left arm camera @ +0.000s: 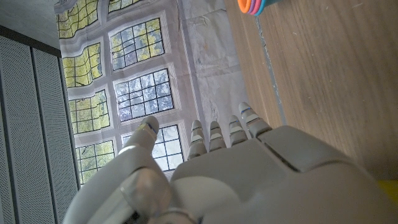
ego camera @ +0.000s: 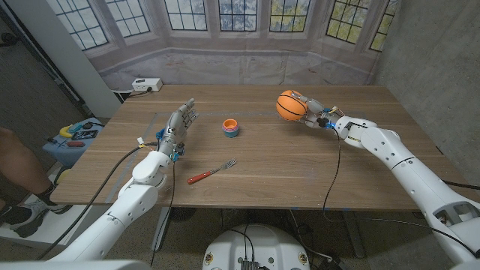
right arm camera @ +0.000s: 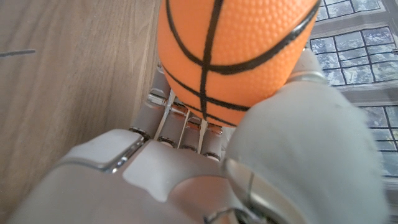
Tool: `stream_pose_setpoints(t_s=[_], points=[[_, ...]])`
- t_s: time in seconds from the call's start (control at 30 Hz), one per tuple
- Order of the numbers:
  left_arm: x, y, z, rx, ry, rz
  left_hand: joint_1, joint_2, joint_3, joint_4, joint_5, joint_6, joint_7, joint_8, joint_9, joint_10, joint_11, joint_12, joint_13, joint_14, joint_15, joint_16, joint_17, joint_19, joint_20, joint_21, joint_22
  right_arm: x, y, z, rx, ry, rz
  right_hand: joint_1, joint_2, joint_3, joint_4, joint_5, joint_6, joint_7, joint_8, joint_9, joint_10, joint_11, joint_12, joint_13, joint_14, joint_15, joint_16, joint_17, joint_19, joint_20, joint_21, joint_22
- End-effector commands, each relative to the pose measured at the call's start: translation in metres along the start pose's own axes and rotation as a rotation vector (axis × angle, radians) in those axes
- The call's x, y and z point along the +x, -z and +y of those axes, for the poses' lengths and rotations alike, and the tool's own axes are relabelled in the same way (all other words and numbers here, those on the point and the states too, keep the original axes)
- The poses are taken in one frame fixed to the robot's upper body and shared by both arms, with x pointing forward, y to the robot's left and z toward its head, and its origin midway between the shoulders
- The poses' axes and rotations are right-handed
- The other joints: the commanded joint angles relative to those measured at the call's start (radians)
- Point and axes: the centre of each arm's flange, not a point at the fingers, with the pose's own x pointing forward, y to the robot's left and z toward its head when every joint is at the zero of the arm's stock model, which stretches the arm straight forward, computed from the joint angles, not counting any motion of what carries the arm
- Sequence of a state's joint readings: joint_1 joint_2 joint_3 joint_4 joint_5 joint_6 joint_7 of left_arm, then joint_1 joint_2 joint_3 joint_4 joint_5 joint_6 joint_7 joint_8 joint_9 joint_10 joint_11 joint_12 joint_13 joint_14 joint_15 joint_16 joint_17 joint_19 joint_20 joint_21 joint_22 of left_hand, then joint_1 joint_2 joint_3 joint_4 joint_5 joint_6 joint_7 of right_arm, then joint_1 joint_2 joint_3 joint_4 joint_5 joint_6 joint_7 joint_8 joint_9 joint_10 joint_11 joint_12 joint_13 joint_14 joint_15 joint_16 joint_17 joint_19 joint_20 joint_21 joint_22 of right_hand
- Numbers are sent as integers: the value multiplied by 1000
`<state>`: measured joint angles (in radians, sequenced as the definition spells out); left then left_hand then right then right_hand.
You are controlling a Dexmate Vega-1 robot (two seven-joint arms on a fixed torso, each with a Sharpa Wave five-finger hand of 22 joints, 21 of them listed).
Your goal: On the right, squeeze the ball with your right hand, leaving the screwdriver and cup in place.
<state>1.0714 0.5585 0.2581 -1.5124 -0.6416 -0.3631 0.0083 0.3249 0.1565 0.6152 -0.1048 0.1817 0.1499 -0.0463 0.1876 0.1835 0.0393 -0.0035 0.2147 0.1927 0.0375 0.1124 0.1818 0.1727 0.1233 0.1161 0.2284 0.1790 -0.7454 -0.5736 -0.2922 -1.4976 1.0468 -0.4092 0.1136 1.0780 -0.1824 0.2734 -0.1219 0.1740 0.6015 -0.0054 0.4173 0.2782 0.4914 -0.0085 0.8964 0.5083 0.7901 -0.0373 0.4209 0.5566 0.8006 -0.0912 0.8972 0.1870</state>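
An orange ball with black basketball lines is up above the table, right of the middle, gripped by my right hand. In the right wrist view the ball bulges against my fingers and thumb. A stack of coloured cups stands near the table's middle, also seen as cups in the left wrist view. What lies in front of them is a fork with a red handle, not a screwdriver. My left hand stands upright at the left, fingers apart, holding nothing.
A white power strip lies at the table's far left corner. A blue bin with tools sits off the left edge, beside a person's leg. Cables hang from both wrists.
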Motion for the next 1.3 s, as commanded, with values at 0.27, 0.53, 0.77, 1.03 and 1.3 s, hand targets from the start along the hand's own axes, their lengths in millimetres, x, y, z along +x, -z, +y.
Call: stream_pose_setpoints(t_s=[0.27, 0.53, 0.77, 1.03, 1.3], points=[[-1, 1, -4, -8, 13, 4, -8, 1, 3, -1, 7, 9, -1, 1, 4, 6, 4, -2, 3, 2, 6, -1, 1, 11, -2, -2, 3, -5, 2, -3, 20, -8, 12, 103, 170, -8, 36, 3, -9, 11, -20, -7, 5, 16, -12, -15, 39, -122, -10, 9, -10, -14, -8, -10], [-2, 1, -5, -8, 11, 7, -8, 1, 3, -1, 7, 10, -1, 2, 4, 5, 6, -2, 3, 2, 7, -1, 1, 11, 0, -3, 3, -5, 2, -5, 24, -12, 20, 73, 170, -18, 44, 4, -13, 14, -29, -12, -1, 23, -19, -23, 35, -112, -16, 8, -15, -2, -11, -12], [-3, 1, -5, -8, 8, 12, -9, 1, 3, -2, 7, 9, -2, 1, 4, 3, 6, -3, 3, 2, 7, -1, 1, 12, 0, -4, 3, -3, 4, -6, 34, -17, 29, 45, 171, -27, 51, 3, -16, 19, -37, -16, -1, 24, -25, -33, 31, -103, -24, 5, -18, 7, -14, -14], [-2, 1, -4, -8, 10, 13, -9, 1, 4, -1, 7, 10, -2, 1, 4, 4, 6, -3, 3, 2, 8, -1, 1, 12, 0, -4, 3, -1, 4, -5, 45, -30, 33, 18, 172, -38, 56, 5, -20, 22, -47, -21, -5, 27, -33, -43, 28, -98, -27, 7, -24, 18, -20, -14], [0, 0, -3, -4, 15, 12, -9, 1, 4, -2, 7, 9, -2, 1, 4, 4, 8, -3, 3, 2, 8, -1, 1, 12, -1, -5, 3, -1, 2, -3, 50, -42, 23, -9, 174, -46, 62, 7, -28, 28, -57, -25, -17, 38, -44, -54, 22, -88, -35, 5, -31, 30, -26, -15]])
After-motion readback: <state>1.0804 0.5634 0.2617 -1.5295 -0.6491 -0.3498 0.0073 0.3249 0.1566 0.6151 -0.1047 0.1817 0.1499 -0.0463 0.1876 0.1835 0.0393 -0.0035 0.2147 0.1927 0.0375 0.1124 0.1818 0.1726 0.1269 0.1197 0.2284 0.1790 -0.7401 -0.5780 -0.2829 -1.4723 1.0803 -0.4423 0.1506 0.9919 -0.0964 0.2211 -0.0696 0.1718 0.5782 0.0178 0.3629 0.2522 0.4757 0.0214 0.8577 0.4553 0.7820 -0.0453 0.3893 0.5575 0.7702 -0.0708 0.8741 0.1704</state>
